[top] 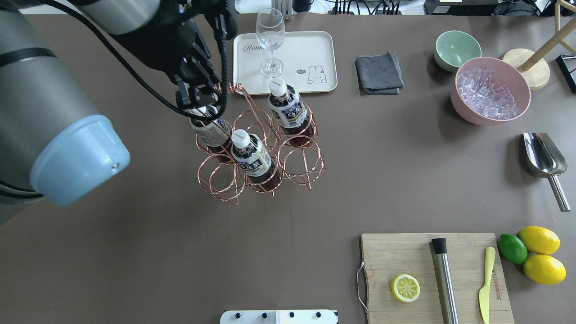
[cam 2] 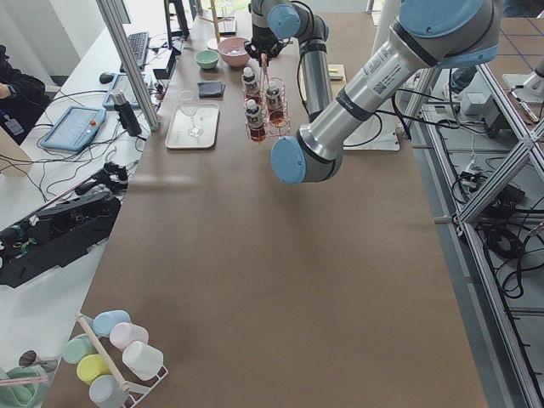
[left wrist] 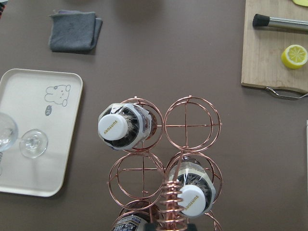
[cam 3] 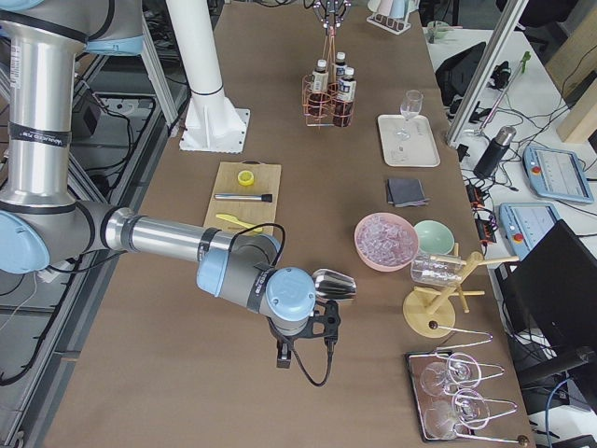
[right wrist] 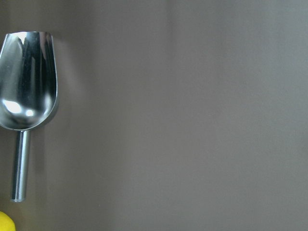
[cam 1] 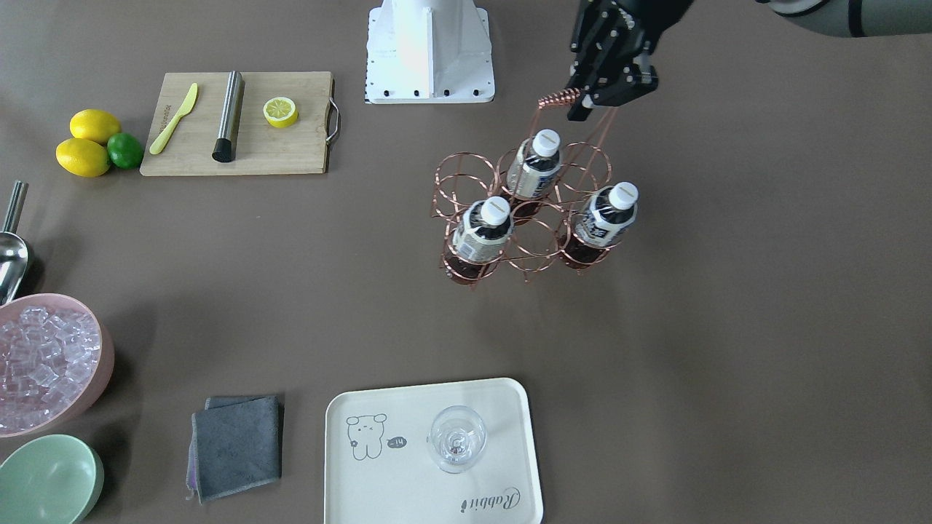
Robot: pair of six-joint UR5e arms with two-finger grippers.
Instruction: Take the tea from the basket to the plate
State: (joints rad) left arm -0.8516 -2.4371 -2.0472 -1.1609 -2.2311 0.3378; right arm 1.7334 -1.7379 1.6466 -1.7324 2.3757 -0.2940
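Note:
The copper wire basket [cam 1: 466,155] stands mid-table with three bottles of tea in its rings: one tea [cam 1: 535,169] behind, another [cam 1: 484,231] toward my right arm, the third [cam 1: 608,217] toward my left arm. My left gripper [cam 1: 595,102] is shut on the coiled top of the basket's handle [top: 231,87], above the bottles. The cream plate [cam 1: 408,422] lies apart from the basket on the operators' side, with a wine glass [cam 1: 457,439] on it. My right gripper [cam 3: 303,343] hangs low beside the metal scoop [cam 3: 336,285]; it is open.
A grey cloth [cam 1: 237,445], a mint-green bowl [cam 1: 47,480] and a pink bowl of ice [cam 1: 47,360] sit beside the plate. A wooden cutting board [cam 1: 291,145] holds a knife, a steel rod and half a lemon, with lemons and a lime [cam 1: 125,151] next to it.

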